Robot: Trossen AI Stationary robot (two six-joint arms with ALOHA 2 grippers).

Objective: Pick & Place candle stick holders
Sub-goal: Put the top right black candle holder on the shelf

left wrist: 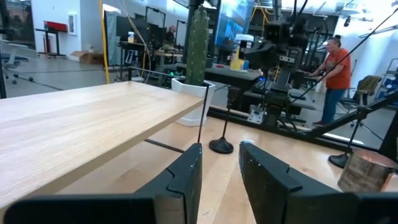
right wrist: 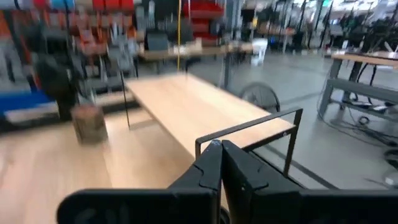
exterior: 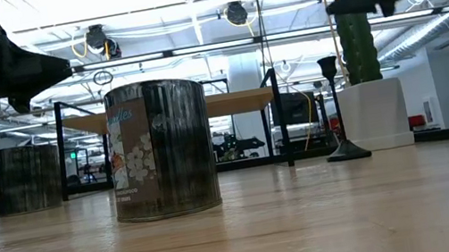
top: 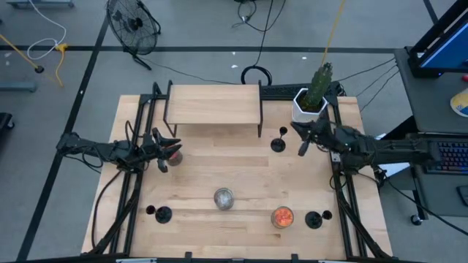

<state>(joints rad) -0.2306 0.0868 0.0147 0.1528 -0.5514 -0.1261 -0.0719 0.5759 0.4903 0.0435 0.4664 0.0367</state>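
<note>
- One candle stick holder is being left upright on the table, beside the right gripper (fingers pressed together, nothing pinched).
- Two more holders are being kept near the front corners.
- The left gripper is being held slightly parted, empty, near a metal can.

A wooden riser shelf stands at the table's far edge; a potted cactus at its far right corner; a silver can and an orange-filled jar near the front edge.
</note>
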